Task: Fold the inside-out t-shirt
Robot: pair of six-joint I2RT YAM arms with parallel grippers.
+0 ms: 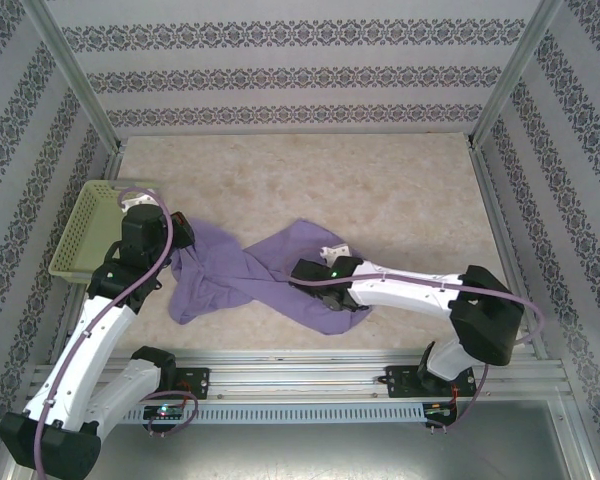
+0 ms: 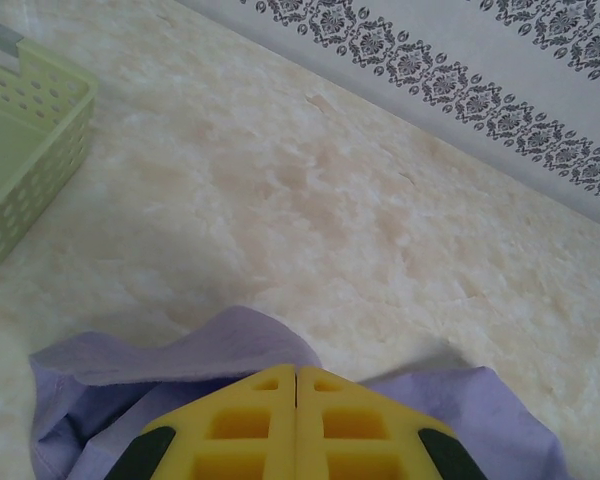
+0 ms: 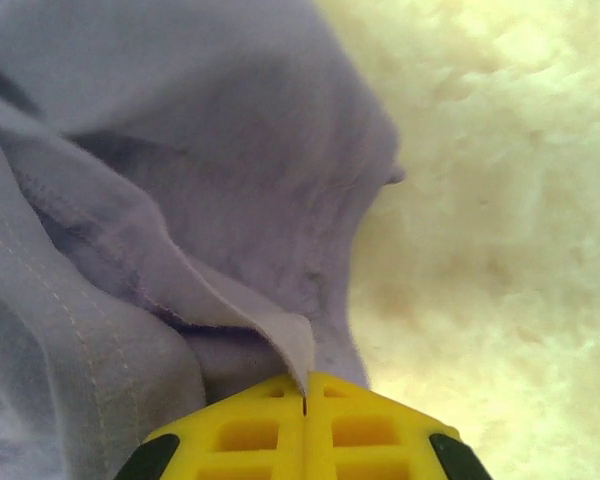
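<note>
Right end effector (image 3: 305,392) first: fingers pressed together, with a thin hem of the shirt (image 3: 130,200) running straight into the seam between them. So I'm clamped on cloth there, but only on a sliver of it. Left end effector (image 2: 297,385): fingers together too, with purple fabric humped up against the tips. I can't tell whether any of it is actually pinched.

Moving outward, the shirt lies crumpled on the table (image 2: 310,200) between my two arms, drawn into a narrow, twisted waist in the middle with a bunch at each end. The basket (image 2: 20,150) sits just off my left side, apart from the cloth.

The risks as I judge them:
- The right grip is shallow, so a firm pull could slide the hem out.
- If the left has nothing, spreading will just drag one end.
- Pulling apart without undoing the twist could rope the shirt tighter.
- A wide left swing could clip the basket.
</note>
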